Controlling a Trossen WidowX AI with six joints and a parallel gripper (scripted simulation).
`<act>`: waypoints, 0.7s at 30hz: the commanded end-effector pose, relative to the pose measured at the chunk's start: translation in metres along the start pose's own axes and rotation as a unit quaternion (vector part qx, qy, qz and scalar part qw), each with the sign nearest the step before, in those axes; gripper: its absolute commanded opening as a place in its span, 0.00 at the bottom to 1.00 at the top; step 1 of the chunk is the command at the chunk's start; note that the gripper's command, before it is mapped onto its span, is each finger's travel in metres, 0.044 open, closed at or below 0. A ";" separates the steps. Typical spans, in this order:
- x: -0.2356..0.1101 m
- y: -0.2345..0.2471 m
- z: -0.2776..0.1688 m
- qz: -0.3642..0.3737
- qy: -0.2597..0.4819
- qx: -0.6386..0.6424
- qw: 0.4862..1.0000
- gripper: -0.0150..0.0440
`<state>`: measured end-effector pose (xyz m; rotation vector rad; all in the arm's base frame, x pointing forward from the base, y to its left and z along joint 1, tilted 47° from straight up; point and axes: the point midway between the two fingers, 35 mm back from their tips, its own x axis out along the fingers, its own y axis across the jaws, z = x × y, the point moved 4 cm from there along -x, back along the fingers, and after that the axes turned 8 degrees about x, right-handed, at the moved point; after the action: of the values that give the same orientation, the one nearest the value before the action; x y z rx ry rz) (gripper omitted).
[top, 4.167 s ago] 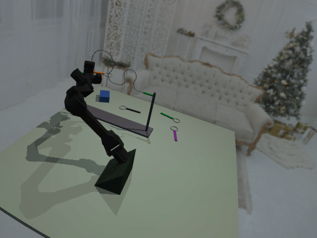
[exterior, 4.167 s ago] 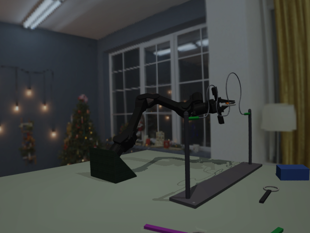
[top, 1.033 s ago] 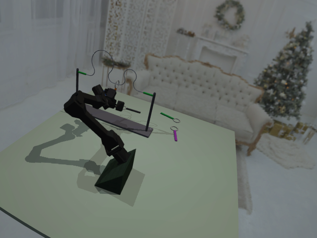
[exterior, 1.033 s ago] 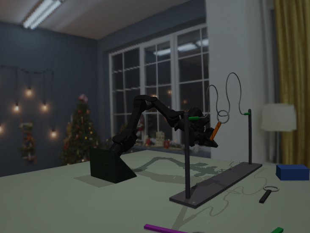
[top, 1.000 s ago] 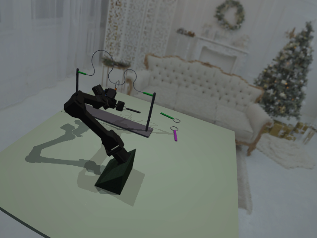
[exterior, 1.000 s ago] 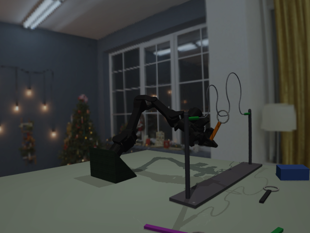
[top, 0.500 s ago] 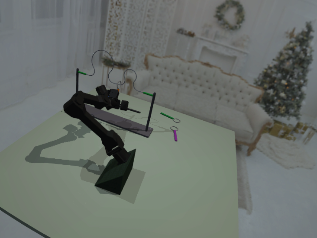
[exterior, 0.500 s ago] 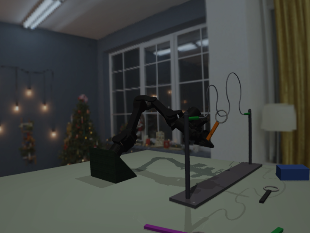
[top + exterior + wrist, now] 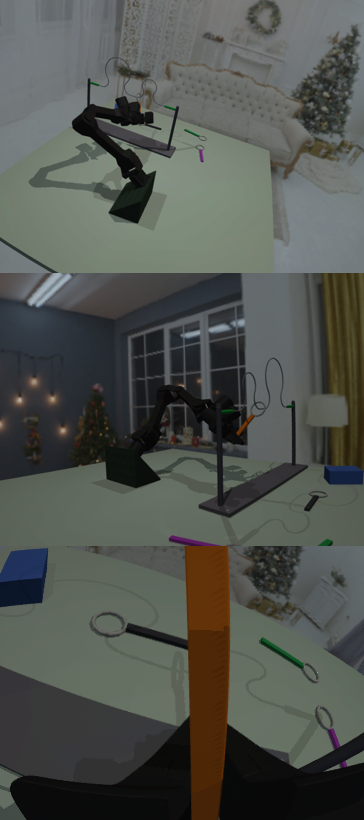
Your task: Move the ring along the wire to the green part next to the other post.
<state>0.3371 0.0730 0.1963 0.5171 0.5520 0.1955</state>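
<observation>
The ring (image 9: pixel 251 412) (image 9: pixel 138 95) with the orange handle (image 9: pixel 244 425) (image 9: pixel 207 667) (image 9: pixel 139 107) sits around the thin grey wire (image 9: pixel 266 375) (image 9: pixel 116 58), at the low dip between its two loops. I cannot tell whether ring and wire touch. My gripper (image 9: pixel 236 437) (image 9: pixel 202 724) is shut on the lower end of the orange handle, which tilts up toward the ring. The wire runs between two dark posts (image 9: pixel 219 454) (image 9: pixel 293 433), each with a green part (image 9: pixel 227 411) (image 9: pixel 289 406) (image 9: pixel 94 83) (image 9: pixel 170 107) beside it. The ring is out of the wrist view.
The posts stand on a dark base plate (image 9: pixel 264 482) (image 9: pixel 141 140). Loose rings with a black handle (image 9: pixel 312 502) (image 9: pixel 156 635), a green handle (image 9: pixel 191 132) (image 9: pixel 282 653) and a purple handle (image 9: pixel 201 155) (image 9: pixel 188 540) lie on the table. A blue block (image 9: pixel 342 474) (image 9: pixel 25 576) lies beyond the plate.
</observation>
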 end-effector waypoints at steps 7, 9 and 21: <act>-0.008 -0.032 0.011 -0.064 0.001 -0.107 0.992 0.00; -0.010 -0.038 0.013 -0.077 0.002 -0.128 0.989 0.00; -0.024 -0.069 0.034 -0.150 0.008 -0.254 0.955 0.00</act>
<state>0.3380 0.0045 0.1899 0.0092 0.5720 0.0720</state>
